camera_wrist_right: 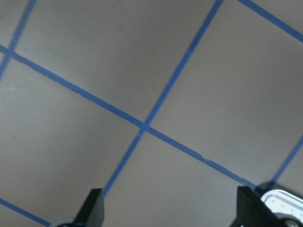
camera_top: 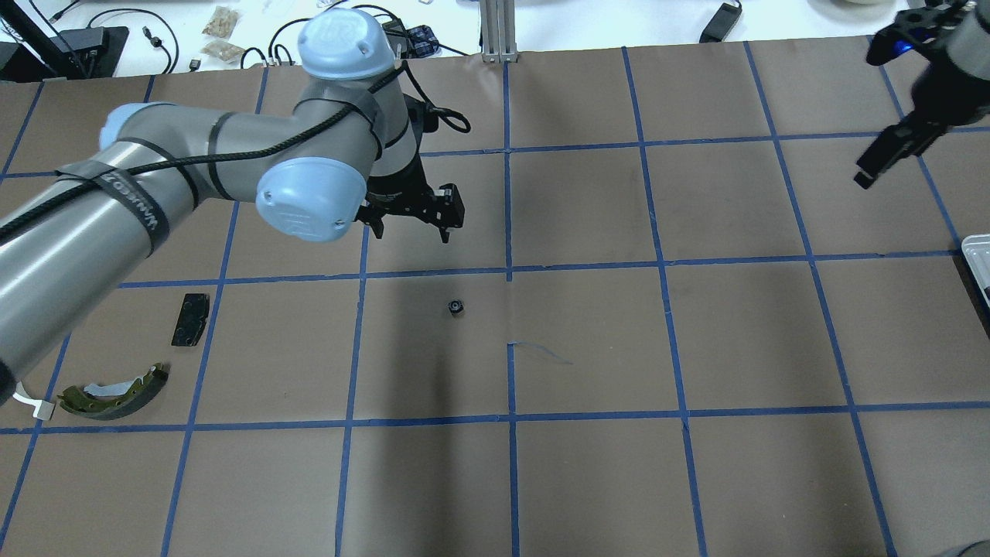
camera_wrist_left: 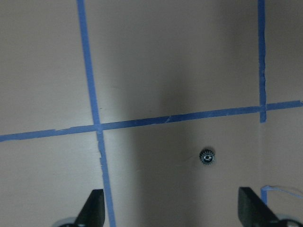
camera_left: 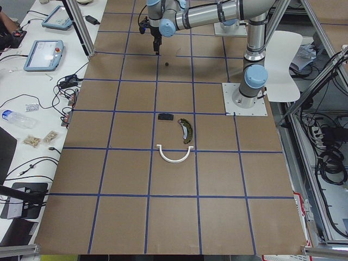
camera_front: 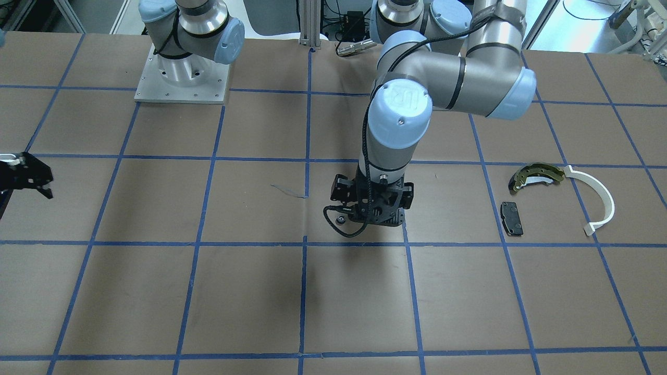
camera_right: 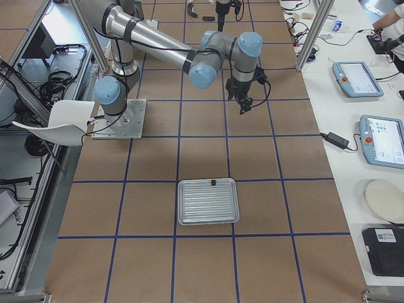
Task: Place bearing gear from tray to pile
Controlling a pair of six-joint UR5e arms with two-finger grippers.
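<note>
The bearing gear point(camera_wrist_left: 207, 156) lies on the table point(camera_top: 588, 340), off the tray point(camera_right: 208, 202), well apart from the pile point(camera_top: 116, 391). My left gripper point(camera_wrist_left: 171, 212): jaws wide, empty, gear off-centre ahead. Centre over it, descend straight, close gently on teeth. My right gripper point(camera_wrist_right: 169, 210): jaws apart, empty.

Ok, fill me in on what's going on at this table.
The job is moving a bearing gear from the tray to the pile, and it is midway. The small black gear lies alone on the table paper near the middle, in neither place. The left gripper hovers open close by, not touching it. The right gripper hangs open and empty toward the tray's end. The pile, a brake shoe, a white arc and a black pad, lies on the robot's left.
</note>
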